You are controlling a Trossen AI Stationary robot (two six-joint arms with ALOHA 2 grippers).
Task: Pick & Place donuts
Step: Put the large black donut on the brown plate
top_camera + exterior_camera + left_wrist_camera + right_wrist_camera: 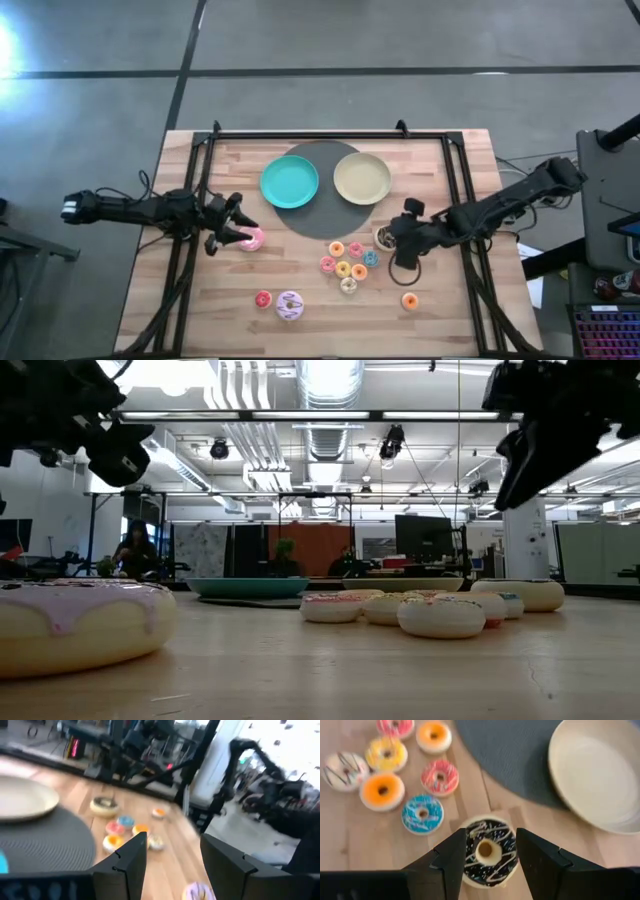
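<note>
The pink frosted donut lies on the table at the left, with my left gripper open just beside and above it. It is out of the left wrist view. The chocolate donut lies flat on the wood near the beige plate. My right gripper is open above it, one finger on each side, and is raised off the table in the low view. The lilac-white donut lies near the front edge. Several tiny donuts lie in a cluster mid-table.
A teal plate and a beige plate rest on a dark round mat at the far middle. Single tiny donuts lie at the front, one orange and one red. Black rails run along the table's sides.
</note>
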